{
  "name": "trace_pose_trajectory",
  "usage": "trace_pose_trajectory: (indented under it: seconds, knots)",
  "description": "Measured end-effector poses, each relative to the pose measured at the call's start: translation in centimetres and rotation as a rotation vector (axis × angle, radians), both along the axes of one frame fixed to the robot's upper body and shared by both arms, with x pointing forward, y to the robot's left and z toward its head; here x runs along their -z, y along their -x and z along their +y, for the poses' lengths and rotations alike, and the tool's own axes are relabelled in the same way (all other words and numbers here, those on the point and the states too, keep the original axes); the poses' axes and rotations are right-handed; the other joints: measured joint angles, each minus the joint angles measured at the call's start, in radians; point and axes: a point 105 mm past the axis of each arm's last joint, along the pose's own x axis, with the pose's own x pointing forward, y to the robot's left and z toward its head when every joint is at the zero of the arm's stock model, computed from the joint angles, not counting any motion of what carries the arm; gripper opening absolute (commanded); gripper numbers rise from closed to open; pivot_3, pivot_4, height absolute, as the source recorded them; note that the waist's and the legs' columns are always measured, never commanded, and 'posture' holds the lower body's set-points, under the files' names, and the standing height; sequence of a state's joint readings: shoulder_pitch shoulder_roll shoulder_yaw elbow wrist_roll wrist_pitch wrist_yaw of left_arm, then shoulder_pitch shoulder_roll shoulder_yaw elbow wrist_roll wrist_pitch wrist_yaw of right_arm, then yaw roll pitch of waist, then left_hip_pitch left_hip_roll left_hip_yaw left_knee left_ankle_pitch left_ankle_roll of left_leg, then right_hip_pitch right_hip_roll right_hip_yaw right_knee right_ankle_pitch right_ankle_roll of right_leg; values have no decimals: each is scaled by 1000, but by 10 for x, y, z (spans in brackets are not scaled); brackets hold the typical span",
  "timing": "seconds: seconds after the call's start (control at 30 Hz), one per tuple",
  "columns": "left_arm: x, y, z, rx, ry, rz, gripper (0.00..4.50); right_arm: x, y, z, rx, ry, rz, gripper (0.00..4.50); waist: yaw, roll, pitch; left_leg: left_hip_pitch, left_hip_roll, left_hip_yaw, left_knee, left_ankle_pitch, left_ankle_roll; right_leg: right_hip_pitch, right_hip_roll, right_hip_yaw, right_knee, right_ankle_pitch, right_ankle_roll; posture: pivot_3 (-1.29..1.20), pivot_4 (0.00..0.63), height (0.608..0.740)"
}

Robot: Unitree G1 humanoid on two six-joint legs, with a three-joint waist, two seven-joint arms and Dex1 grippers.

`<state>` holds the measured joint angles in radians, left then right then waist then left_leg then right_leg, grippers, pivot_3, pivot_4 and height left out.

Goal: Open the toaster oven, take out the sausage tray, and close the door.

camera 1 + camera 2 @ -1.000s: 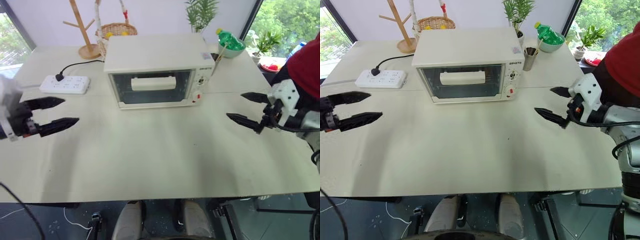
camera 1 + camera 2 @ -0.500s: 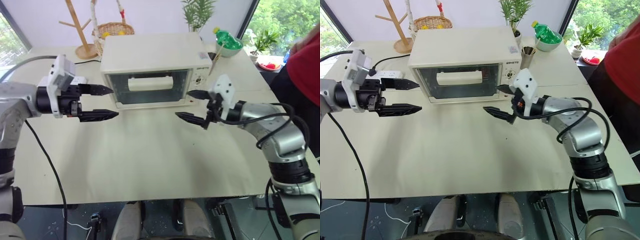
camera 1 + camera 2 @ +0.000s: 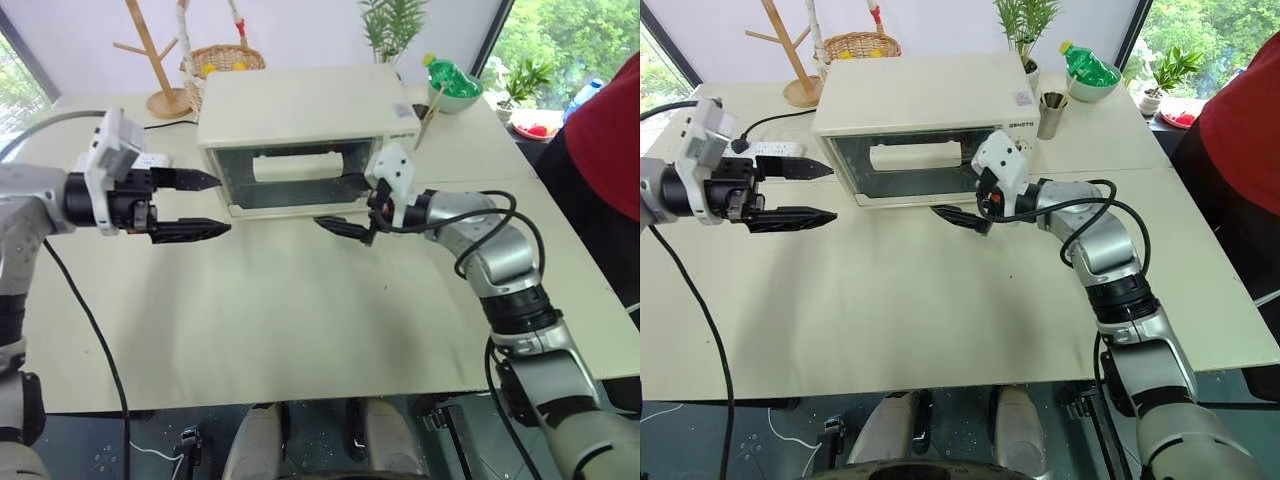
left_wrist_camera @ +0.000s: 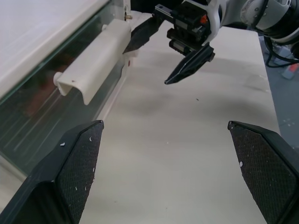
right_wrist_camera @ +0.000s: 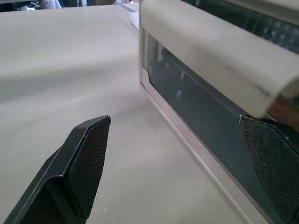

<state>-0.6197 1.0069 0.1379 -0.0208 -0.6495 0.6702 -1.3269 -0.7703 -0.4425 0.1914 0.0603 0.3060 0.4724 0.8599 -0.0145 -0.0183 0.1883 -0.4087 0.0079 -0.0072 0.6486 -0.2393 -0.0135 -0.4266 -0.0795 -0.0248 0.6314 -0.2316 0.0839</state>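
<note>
- Toaster oven [image 3: 305, 120] sits toward the back of the counter [image 3: 300, 310], glass front facing the robot.
- Door [image 3: 290, 178] shut; white bar handle [image 3: 297, 167] runs across the upper part of the glass.
- Sausage tray [image 4: 32, 100] inside the oven: through the glass only a blurred reddish-brown patch over ribbed metal, no detail readable.
- Right gripper [image 3: 352, 208] is at the front of the door, near the handle's right end. Fingers spread wide, nothing held. One finger lies up against the glass by the handle, the other hangs lower over the counter just ahead of the oven. Contact with the handle cannot be told.
- Left gripper [image 3: 205, 204] hangs off the oven's left front corner, pointing toward it, clear of the door. Fingers wide apart, empty.
- Behind the left gripper: white power strip [image 3: 775, 150] with a black plug.
- Back of counter: wooden stand [image 3: 160, 70], wicker basket [image 3: 225, 62], metal cup [image 3: 1048, 115], green bottle in a bowl [image 3: 450, 78], potted plant [image 3: 390, 25].
- Person in red [image 3: 610, 130] at the right edge.
</note>
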Motion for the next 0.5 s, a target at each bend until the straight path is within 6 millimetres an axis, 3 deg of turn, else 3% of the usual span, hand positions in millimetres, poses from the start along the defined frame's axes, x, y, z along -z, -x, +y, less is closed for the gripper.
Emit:
trace_pose_trajectory:
  seconds: [0.5]
  knots:
    - [3, 0, 3, -14, -9, -2, 4470, 14, -17, -10, 58, 53, 7, 4500, 0, 0, 0, 0, 0, 0, 0, 0, 0, 0, 0, 0, 0, 0, 0, 0, 150, 740]
